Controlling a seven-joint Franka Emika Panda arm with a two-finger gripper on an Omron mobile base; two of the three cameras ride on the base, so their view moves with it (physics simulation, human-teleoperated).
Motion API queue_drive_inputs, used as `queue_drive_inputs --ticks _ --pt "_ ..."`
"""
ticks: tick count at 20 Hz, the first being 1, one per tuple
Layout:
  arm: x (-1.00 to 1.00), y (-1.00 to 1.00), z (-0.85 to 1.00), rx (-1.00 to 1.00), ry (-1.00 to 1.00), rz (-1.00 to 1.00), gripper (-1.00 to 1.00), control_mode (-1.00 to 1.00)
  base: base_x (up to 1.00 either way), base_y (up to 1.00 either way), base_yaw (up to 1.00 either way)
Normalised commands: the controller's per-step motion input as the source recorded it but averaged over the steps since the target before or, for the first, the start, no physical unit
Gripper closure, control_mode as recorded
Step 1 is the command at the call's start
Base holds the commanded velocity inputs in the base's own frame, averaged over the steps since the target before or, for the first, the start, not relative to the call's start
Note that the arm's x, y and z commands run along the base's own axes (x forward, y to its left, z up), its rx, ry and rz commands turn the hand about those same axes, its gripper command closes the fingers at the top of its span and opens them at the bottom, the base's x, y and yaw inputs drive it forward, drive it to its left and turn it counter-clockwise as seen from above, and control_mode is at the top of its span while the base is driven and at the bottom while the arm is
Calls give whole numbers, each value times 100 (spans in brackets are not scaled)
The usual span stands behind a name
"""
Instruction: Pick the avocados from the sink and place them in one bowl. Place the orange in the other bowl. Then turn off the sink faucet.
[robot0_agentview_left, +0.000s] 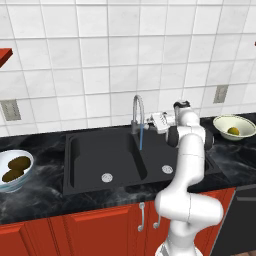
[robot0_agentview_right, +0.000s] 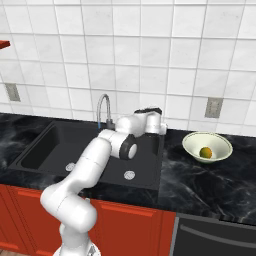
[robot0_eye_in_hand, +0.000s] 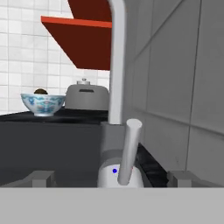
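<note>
Across the black tabletop the sink sits centred, water running from the sink faucet. Left of the sink, one bowl holds both avocados; right, the other bowl holds the orange. Beside the faucet's lever the gripper hangs, spread wide, empty.

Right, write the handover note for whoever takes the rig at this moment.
Gripper: open, empty, lined up at the faucet lever.
Avocados: both in the pale blue-white bowl left of the sink.
Orange: in the cream bowl on the right counter.
Done: all fruit sorted.
Left: water runs from the faucet; push the lever to shut it off.
</note>
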Motion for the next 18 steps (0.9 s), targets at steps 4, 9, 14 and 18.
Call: queue_drive_inputs --ticks 4,9,14,18 --pt "0 62 7 -2 0 4 -100 -100 0 0 0" --pt "-2 49 22 -5 0 7 -100 -100 0 0 0" --pt "-5 52 28 -6 -1 7 -100 -100 0 0 0" --pt "-6 59 33 -7 -2 7 -100 -100 0 0 0"
